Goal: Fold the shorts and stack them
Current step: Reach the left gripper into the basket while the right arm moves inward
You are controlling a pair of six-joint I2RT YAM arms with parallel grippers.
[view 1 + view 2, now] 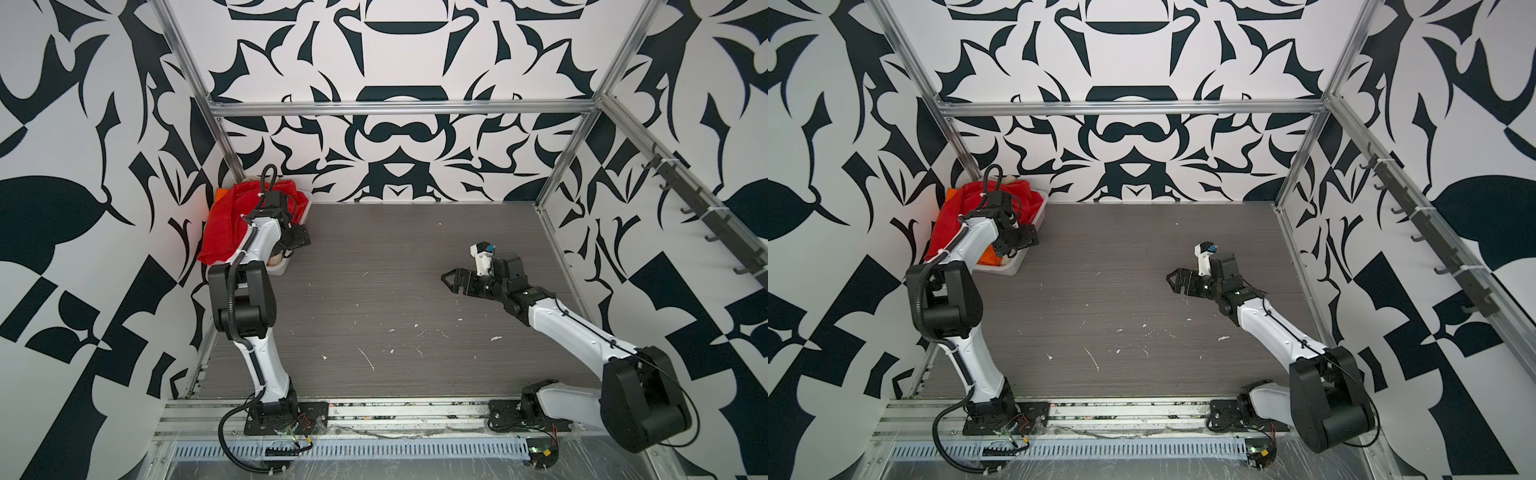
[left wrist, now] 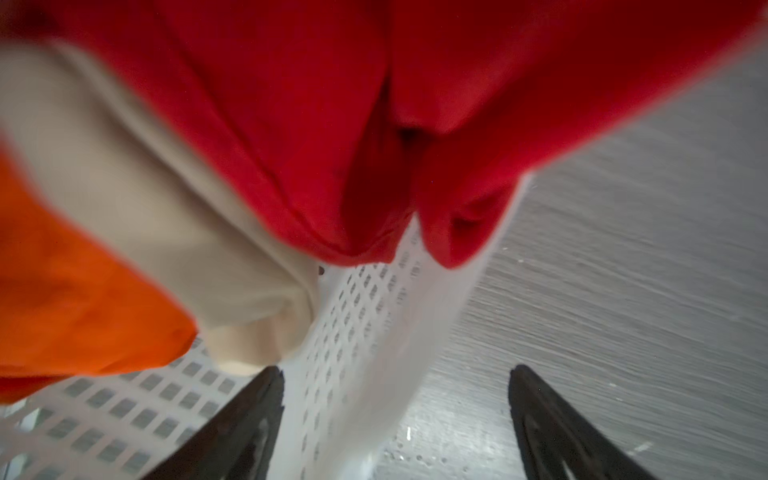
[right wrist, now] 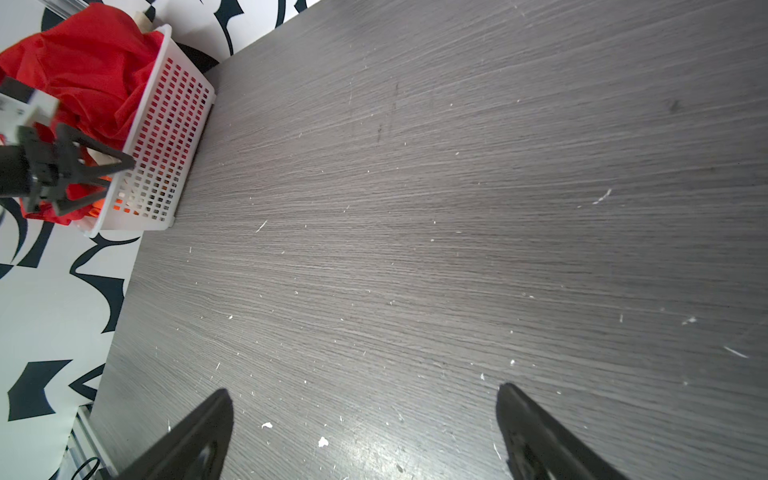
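Note:
The red shorts lie heaped on top of a white perforated basket in the table's back left corner. Under them show the beige shorts and the orange shorts. My left gripper is open at the basket's near end. One finger is inside the basket wall, the other is over the table, and it holds nothing. In both top views the wrist hides its fingers. My right gripper hovers open and empty over bare table at mid-right, pointing left.
The dark wood-grain table carries small white flecks. Aluminium frame posts and patterned walls close in the back and both sides. A rail of black hooks runs along the right wall. Both arm bases sit on the front rail.

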